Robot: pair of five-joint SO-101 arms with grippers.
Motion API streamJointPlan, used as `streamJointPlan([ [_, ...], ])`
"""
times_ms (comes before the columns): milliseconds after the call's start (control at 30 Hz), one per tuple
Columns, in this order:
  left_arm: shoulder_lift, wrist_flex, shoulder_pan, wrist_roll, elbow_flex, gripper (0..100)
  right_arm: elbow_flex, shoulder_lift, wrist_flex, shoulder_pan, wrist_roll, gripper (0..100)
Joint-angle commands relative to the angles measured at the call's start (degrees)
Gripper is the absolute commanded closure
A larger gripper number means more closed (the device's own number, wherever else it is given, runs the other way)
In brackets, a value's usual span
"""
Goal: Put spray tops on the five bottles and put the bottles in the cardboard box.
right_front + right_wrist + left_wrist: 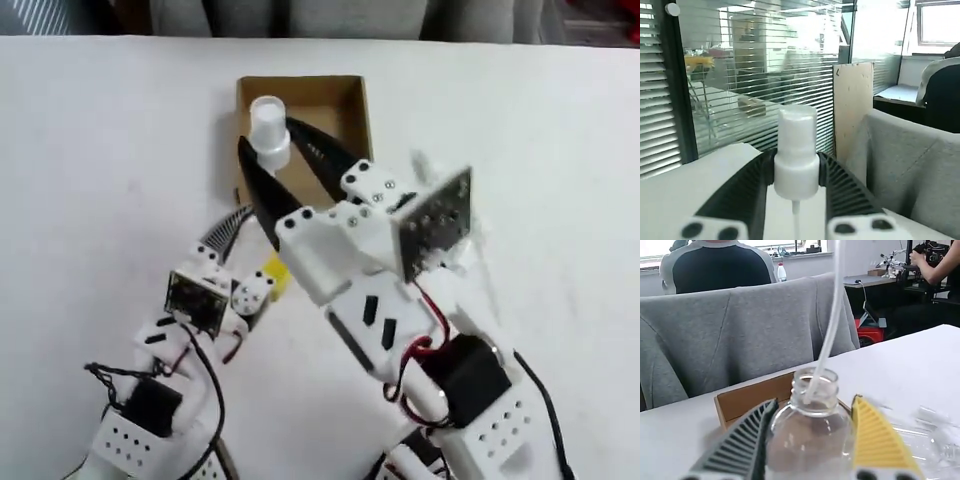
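Grip first: the right gripper [796,166] pinches the white spray top [795,150] by its collar, nozzle uppermost, its dip tube [832,315] hanging down from it. The tube's lower end is already inside the open neck of a clear bottle [810,435], which the left gripper [814,405] clamps upright between its grey and yellow fingers. The bottle stands just in front of the cardboard box [340,100], on the arms' side, and the top hangs above it. Another clear bottle [932,442] lies on the table [100,150] beside the box.

The step in hand looks like seating the top. It should go best if the right arm lowers straight along the bottle's axis, so the tube (thin and bendy, by the look of it) does not buckle against the rim. The collar needs to meet the threads squarely before any twist. The left clamp should hold firm, as a tilted bottle would likely cross-thread.
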Motion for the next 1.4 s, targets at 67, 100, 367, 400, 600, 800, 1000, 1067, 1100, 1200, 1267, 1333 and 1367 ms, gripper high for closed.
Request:
streamJointPlan([
  [67, -1.1, -1.1, 0.1, -0.1, -0.5, 98, -2.7, 0.0, -2.3, -0.4, 1.8, 98.3],
  [100, -1.1, -1.1, 0.0, -0.1, -0.5, 98, -2.7, 0.0, -2.7, -0.4, 3.3, 98.3],
  [367, -1.1, -1.1, 0.0, -0.1, -0.5, 98, -2.5, 0.0, -2.9, -0.4, 5.5, 98.3],
  [400, -1.1, -1.1, 0.0, -0.1, -0.5, 98, -2.5, 0.0, -2.9, -0.3, 5.5, 98.3],
  [600, -1.1, -1.1, 0.0, -0.1, -0.5, 98, -2.3, 0.0, -2.5, 4.0, 5.6, 98.3],
  [800, -1.1, -1.1, 0.0, -0.1, -0.5, 98, -2.3, -0.5, -2.5, 4.3, 5.1, 98.3],
  [1000, -1.1, -1.1, 0.0, -0.1, -0.4, 98, -3.6, -0.6, -2.5, 4.2, 5.1, 98.3],
  [1067, -1.1, -1.1, 0.0, -0.1, -0.4, 98, -4.7, -0.6, -2.5, 4.2, 5.1, 98.3],
  [1100, -1.1, -1.1, 0.0, -0.1, -0.4, 98, -5.1, -0.6, -2.5, 4.2, 5.1, 98.3],
  [1200, -1.1, -1.1, 0.0, -0.1, -0.4, 98, -5.3, -0.6, -2.4, 4.2, 5.1, 98.3],
  [1267, -1.1, -1.1, 0.0, -0.1, -0.4, 98, -5.2, -0.5, -2.4, 4.2, 5.0, 98.3],
  [1333, -1.1, -1.1, 0.0, -0.1, -0.4, 98, -5.1, -0.5, -2.4, 3.6, 3.3, 98.3],
  [1367, -1.1, -1.1, 0.0, -0.1, -0.4, 98, -5.1, -0.5, -2.2, 2.7, 2.4, 98.3],
])
